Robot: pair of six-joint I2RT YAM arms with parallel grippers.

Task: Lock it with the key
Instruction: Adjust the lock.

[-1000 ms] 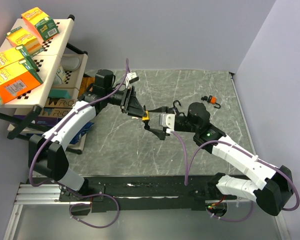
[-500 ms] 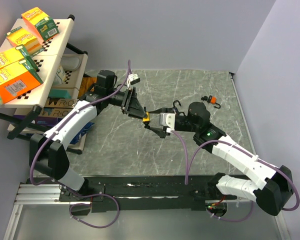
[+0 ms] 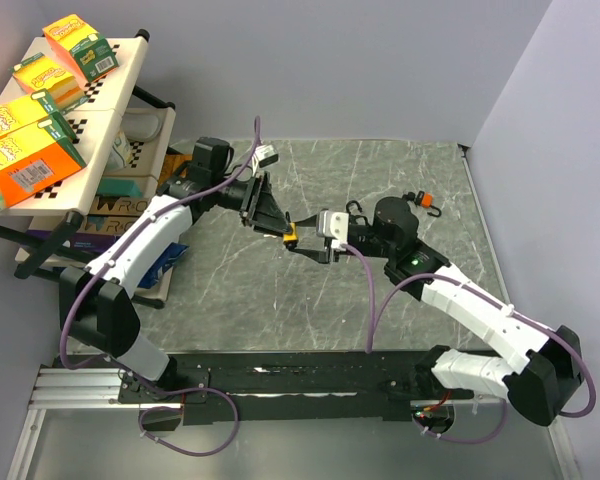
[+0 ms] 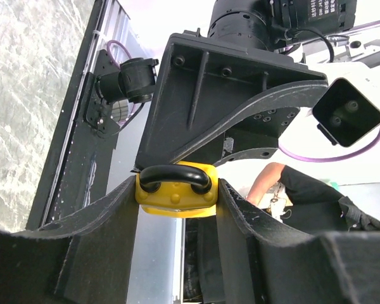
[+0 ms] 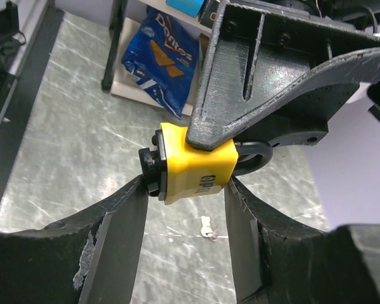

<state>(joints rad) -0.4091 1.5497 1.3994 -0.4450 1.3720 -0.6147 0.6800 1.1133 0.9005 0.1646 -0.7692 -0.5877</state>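
Observation:
A yellow padlock (image 3: 291, 236) with a black shackle hangs above the table's middle. My left gripper (image 3: 280, 228) is shut on it; in the left wrist view the padlock (image 4: 176, 193) is pinched between the fingertips (image 4: 123, 202). My right gripper (image 3: 306, 246) is shut on it too, its jaws on either side of the padlock (image 5: 196, 168). A black key head (image 5: 150, 171) sticks out of the padlock's end, against my right gripper's (image 5: 185, 190) left finger. A small silver key (image 5: 208, 229) lies on the table below.
A black hook (image 3: 355, 210) and an orange-and-black clip (image 3: 421, 200) lie at the back right of the marble table (image 3: 240, 290). A shelf with yellow boxes (image 3: 30, 150) stands at the left, and a blue Doritos bag (image 5: 161, 60) lies under it.
My right gripper has closed on the padlock, and its fingers now flank it. My left gripper has kept hold of the padlock.

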